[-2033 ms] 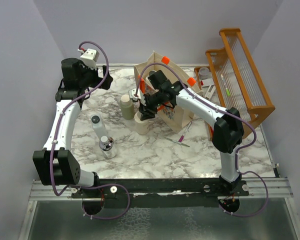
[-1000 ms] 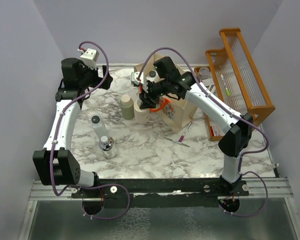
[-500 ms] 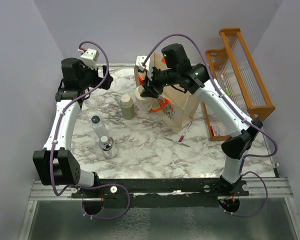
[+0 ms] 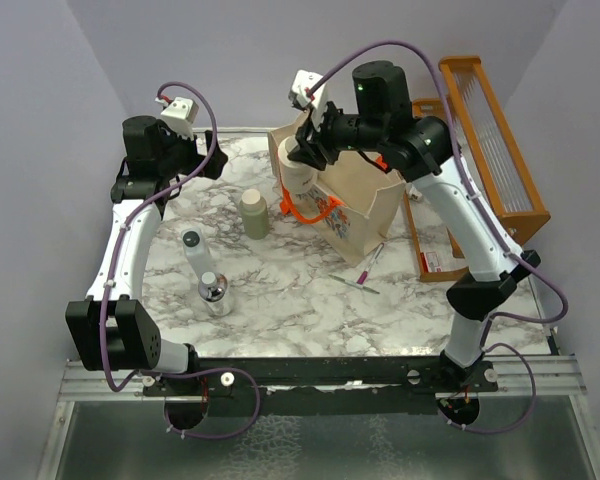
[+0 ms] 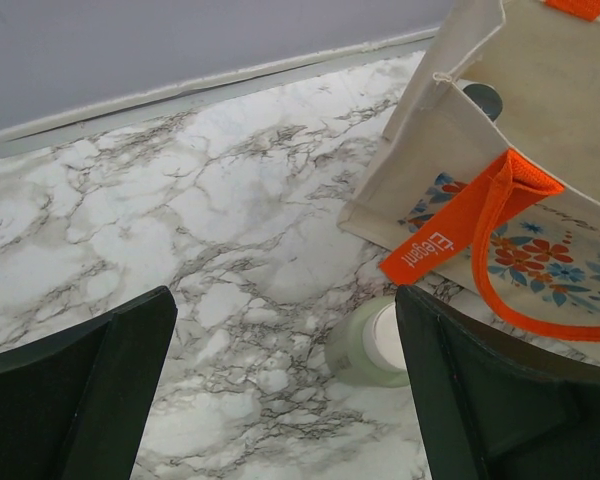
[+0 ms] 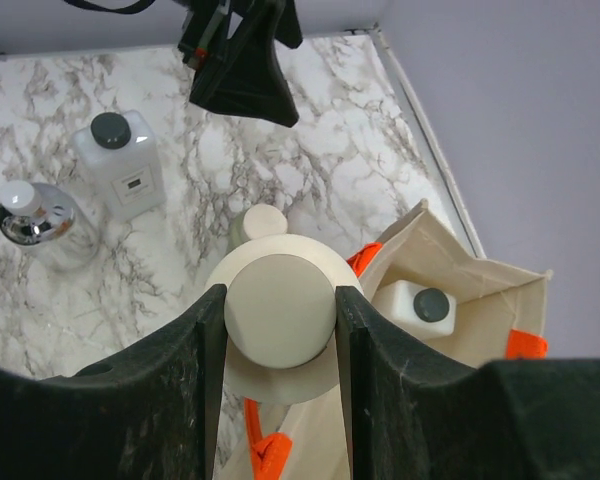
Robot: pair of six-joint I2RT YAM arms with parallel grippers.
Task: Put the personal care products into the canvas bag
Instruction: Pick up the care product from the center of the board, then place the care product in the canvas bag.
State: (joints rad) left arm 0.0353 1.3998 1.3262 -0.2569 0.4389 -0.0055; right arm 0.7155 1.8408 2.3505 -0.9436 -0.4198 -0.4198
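Currently 5 bottles, 1 canvas bag (image 4: 355,205) upright on surface (image 4: 280,290). Right gripper (image 6: 280,300): jaws narrowed onto cream cap of beige bottle (image 6: 278,385), bottle held aloft, seemingly above bag's left rim; exact overlap hard to judge. 1 white bottle (image 6: 415,305) inside bag. 3 on surface: 1 olive-green bottle (image 4: 253,213), 1 second white bottle (image 4: 193,250), 1 chrome-capped bottle (image 4: 213,290). Left gripper (image 5: 280,330): jaws wide, empty, above surface near olive-green bottle.

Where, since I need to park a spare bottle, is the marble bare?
Bare: the near strip of marble between the chrome-capped bottle and the pen. Crowded: around the canvas bag, where the right claw holds the beige bottle.
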